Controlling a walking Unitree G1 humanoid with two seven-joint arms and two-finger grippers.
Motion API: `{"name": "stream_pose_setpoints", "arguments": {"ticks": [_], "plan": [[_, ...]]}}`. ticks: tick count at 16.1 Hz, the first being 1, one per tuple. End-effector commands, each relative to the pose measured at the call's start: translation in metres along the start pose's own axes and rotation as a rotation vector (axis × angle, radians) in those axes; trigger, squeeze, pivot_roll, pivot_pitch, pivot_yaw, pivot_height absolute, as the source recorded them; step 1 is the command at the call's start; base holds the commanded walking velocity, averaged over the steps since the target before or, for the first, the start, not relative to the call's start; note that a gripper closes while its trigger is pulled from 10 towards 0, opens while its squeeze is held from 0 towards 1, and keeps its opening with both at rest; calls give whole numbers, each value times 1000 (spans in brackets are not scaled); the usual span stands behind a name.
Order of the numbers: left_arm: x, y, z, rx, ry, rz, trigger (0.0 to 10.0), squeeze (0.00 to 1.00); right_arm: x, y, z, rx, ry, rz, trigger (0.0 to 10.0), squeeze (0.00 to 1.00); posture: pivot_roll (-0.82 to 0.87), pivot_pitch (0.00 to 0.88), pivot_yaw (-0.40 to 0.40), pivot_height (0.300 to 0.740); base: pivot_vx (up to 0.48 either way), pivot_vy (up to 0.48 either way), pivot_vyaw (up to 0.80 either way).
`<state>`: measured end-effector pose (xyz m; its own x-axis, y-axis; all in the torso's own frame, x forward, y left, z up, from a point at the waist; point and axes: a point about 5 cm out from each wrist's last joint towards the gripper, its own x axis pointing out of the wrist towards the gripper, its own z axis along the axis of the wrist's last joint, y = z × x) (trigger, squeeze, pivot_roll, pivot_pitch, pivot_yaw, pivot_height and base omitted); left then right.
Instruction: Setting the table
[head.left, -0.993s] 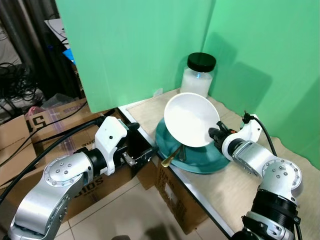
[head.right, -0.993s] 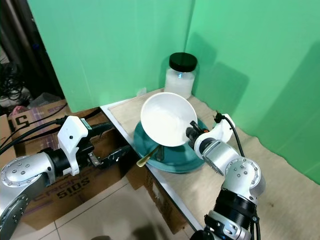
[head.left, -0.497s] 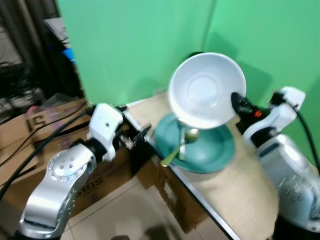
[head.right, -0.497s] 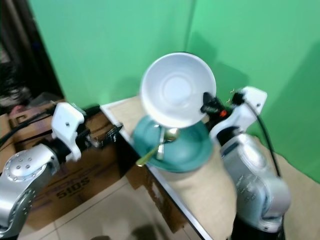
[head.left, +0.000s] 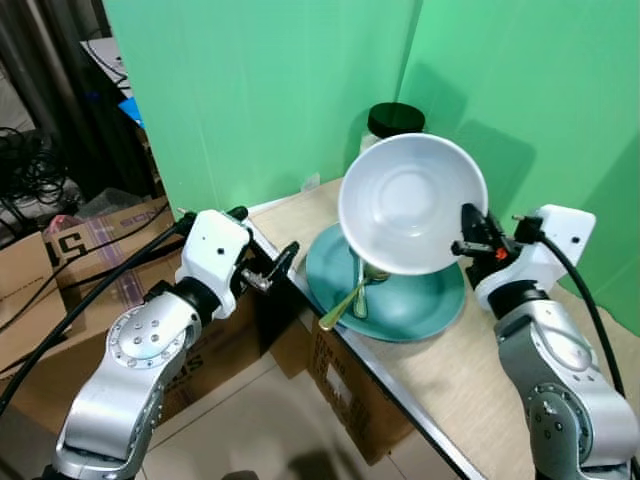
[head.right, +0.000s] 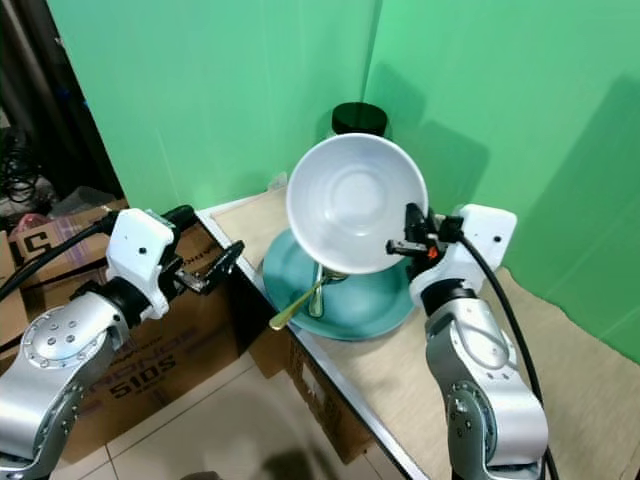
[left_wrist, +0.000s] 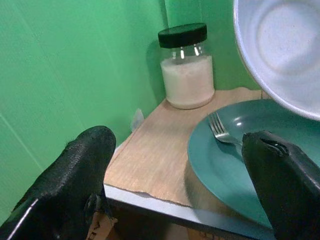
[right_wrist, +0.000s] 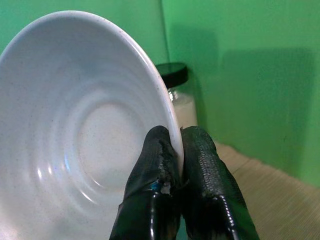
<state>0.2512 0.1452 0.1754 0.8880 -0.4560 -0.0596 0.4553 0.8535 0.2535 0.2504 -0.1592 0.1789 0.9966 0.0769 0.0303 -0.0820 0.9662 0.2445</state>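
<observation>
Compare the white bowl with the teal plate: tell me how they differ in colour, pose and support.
Colour: the white bowl is pale and speckled; the teal plate is dark blue-green.
Pose: the bowl is tipped on edge, its hollow facing the camera; the plate lies flat.
Support: the bowl hangs in the air, its rim pinched by the right gripper; the plate rests on the table and carries a fork and a gold spoon.
Both are round and hold no food.
</observation>
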Motion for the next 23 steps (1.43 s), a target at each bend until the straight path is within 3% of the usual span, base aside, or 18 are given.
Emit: {"name": "stream_pose_setpoints", "arguments": {"ticks": [1, 12, 23], "plan": [[1, -1, -2, 8, 9, 9, 10000, 212, -1, 1, -1, 26, -9, 30, 10000, 0, 100, 0, -51, 740, -240, 0, 0], [3, -1, -5, 13, 14, 11, 10000, 165, 0, 1, -9, -15, 0, 38, 10000, 0, 93, 0, -54, 740, 0, 0, 0], [3, -2, -9, 22, 23, 20, 10000, 165, -4, -1, -9, -52, 13, 59, 10000, 0, 84, 0, -67, 740, 0, 0, -800]]}}
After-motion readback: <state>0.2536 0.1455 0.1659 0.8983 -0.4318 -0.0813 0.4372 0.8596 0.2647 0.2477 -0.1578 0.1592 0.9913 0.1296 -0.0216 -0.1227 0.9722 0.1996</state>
